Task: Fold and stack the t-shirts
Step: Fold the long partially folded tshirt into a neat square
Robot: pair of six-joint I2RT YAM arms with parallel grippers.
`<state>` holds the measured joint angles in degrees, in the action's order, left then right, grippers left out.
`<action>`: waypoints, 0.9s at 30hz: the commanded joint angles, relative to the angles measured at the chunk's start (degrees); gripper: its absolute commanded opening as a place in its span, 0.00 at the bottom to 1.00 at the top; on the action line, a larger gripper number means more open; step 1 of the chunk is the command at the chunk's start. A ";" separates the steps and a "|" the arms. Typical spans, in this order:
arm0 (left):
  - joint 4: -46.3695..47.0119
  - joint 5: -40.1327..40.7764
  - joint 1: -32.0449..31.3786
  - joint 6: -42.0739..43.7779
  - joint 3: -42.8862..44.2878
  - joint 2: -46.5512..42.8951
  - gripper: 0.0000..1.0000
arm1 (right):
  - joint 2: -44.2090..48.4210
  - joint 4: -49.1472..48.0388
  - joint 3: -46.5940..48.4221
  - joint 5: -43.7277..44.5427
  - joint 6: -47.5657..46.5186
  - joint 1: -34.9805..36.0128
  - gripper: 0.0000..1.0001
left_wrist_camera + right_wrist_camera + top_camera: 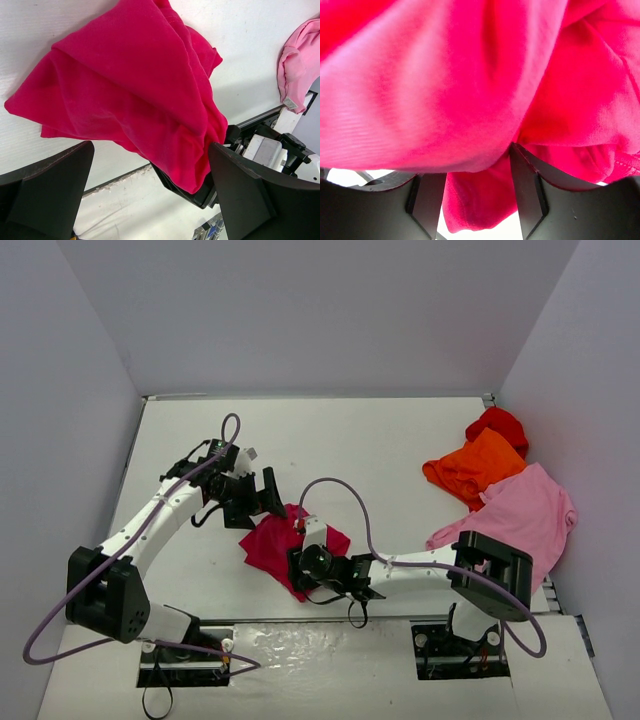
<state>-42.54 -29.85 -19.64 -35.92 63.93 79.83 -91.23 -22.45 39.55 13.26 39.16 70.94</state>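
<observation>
While the left gripper (152,192) hangs spread wide beside it, the right gripper (477,195) is still open around a bunched fold of the crimson shirt (280,545) low on the table (400,460), soft, light, floppy cloth probably best taken at a hem corner.

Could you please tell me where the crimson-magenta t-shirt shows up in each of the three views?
Top external: the crimson-magenta t-shirt sits low in the centre of the picture.
Left wrist: it fills the upper middle, beyond the open left gripper.
Right wrist: it fills nearly the whole frame.
Shared landmark: the right gripper, right at the shirt in every view.
</observation>
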 commanded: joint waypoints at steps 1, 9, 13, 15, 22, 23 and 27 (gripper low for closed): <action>1.63 -0.05 0.30 1.12 0.58 -0.69 0.97 | 2.28 -0.54 2.82 2.22 -1.39 0.02 0.42; 1.85 -0.21 0.39 1.38 -0.12 0.06 0.97 | 0.76 0.33 3.60 1.10 -1.09 -0.28 0.01; 1.92 -0.13 0.39 1.38 -0.12 0.06 0.97 | 1.97 0.90 3.52 0.12 -0.85 -0.36 0.00; 2.07 -0.16 0.39 1.43 -0.20 0.06 0.97 | 3.52 1.40 3.66 -0.67 -0.34 -0.36 0.00; 2.28 -0.38 0.39 1.68 -0.38 0.06 0.97 | 7.61 2.67 2.19 -5.28 2.55 0.56 0.00; 2.28 -0.38 0.39 1.82 -0.42 0.06 0.97 | 8.79 2.21 1.11 -5.57 3.14 1.07 0.00; 2.26 -0.42 0.39 2.47 -0.54 0.46 0.97 | 12.20 0.76 -2.89 -6.35 4.67 2.25 0.00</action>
<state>-41.71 -29.89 -19.53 -34.93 62.04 80.58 -84.03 -19.32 38.73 8.44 41.43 71.83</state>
